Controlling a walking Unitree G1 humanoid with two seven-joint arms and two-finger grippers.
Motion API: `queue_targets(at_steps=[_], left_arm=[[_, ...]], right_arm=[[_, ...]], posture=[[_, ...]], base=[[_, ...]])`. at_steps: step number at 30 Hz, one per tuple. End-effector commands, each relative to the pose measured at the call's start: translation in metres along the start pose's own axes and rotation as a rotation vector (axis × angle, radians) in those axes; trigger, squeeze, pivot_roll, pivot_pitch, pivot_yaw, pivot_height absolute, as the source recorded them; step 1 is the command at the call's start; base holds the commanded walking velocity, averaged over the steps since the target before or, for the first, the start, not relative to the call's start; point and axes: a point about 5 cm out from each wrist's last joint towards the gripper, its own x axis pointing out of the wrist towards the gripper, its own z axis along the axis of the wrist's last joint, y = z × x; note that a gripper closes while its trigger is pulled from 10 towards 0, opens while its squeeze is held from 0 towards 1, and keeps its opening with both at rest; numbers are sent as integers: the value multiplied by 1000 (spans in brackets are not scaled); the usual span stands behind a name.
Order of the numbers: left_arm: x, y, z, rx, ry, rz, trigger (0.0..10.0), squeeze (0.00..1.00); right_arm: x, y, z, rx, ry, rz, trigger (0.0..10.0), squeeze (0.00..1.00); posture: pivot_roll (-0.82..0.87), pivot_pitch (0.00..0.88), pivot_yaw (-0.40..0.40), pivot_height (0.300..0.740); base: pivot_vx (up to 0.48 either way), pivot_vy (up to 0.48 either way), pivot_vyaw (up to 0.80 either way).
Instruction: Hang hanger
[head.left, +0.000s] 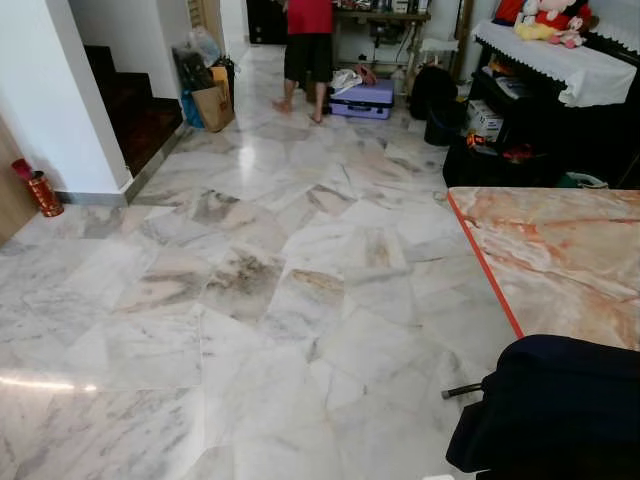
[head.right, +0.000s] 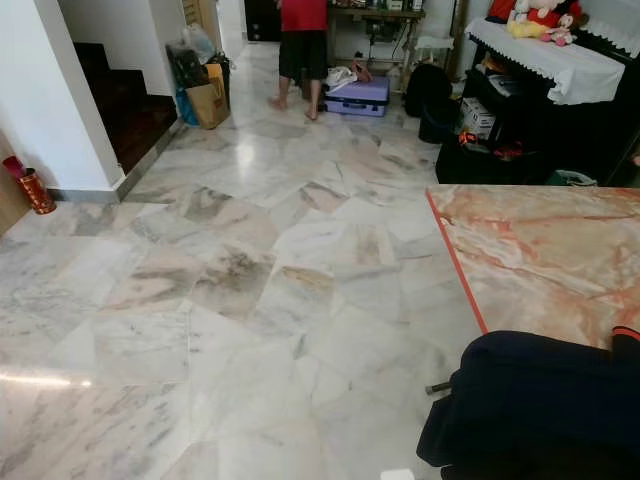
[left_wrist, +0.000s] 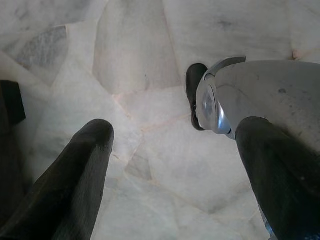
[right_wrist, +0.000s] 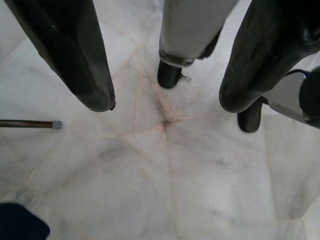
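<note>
A dark navy garment (head.left: 560, 405) lies on the near corner of the orange-veined marble table (head.left: 570, 250). A thin dark rod tip (head.left: 462, 390), seemingly a hanger's end, sticks out from under its left edge. The same rod tip (right_wrist: 30, 123) and a corner of the navy cloth (right_wrist: 20, 222) appear in the right wrist view. My right gripper (right_wrist: 167, 102) hangs open over the marble floor, nothing between its fingers. My left gripper (left_wrist: 177, 130) is also open and empty above the floor, beside my own leg (left_wrist: 260, 95).
Pale marble floor (head.left: 260, 300) spreads ahead. A person in a red top (head.left: 308, 50) stands far back by a purple suitcase (head.left: 362, 98). Dark stairs (head.left: 135, 105) and bags are at the left, a red cylinder (head.left: 40, 190) by the wall, dark shelves (head.left: 520, 130) at the right.
</note>
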Motion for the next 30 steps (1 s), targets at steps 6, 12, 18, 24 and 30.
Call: queue_targets(at_steps=[6, 12, 18, 24, 30], left_arm=[[0, -4, -2, 10, 6, -16, 10000, 0], [0, -4, -2, 33, 8, -17, 10000, 0], [0, -4, -1, 77, 3, -18, 10000, 0], [0, -4, -2, 40, 5, -13, 10000, 0], [0, -4, -2, 33, 3, -17, 10000, 0]], right_arm=[[1, -1, 5, 22, 3, -10, 10000, 0], [0, 0, 0, 19, 11, -10, 10000, 0], [0, 0, -1, 18, 14, -8, 10000, 0], [0, -1, -2, 20, 14, -11, 10000, 0], [0, -1, -2, 19, 16, -12, 10000, 0]], posture=[[128, 0, -12, 740], [127, 0, -11, 740], [129, 0, -11, 740], [125, 0, -10, 740], [125, 0, -12, 740]], base=[[0, -154, -800], [0, 0, -800], [0, -291, -800], [0, -122, -800], [0, 0, -800]])
